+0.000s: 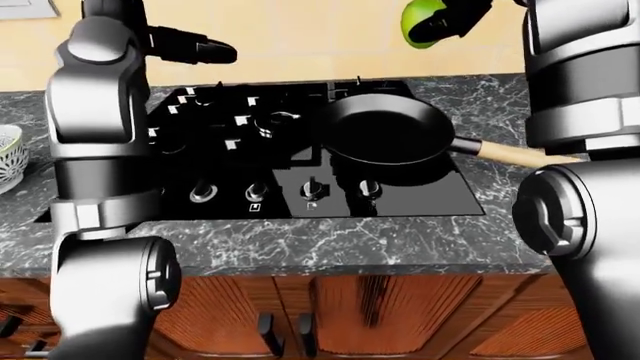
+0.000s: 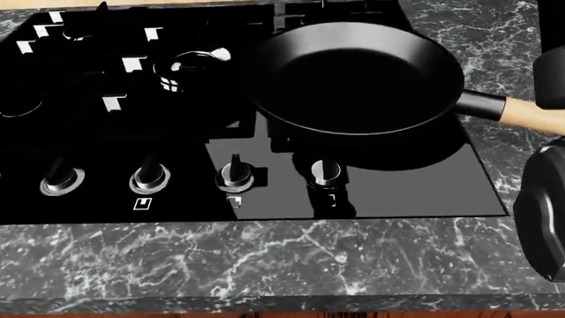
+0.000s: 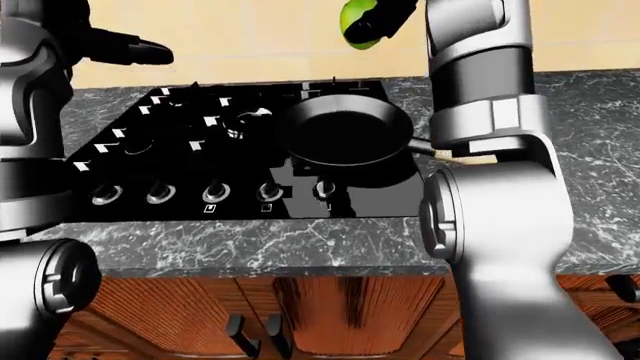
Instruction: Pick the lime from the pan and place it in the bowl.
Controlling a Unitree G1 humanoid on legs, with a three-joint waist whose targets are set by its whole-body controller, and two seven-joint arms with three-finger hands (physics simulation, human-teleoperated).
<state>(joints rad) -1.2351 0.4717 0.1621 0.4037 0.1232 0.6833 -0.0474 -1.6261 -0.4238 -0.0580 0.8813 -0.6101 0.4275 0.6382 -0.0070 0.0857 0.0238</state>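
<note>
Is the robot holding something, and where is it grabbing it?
Yes. The right robot hand holds the lime up high, its dark fingers wrapped over the lime's right side. The left robot hand holds nothing.
</note>
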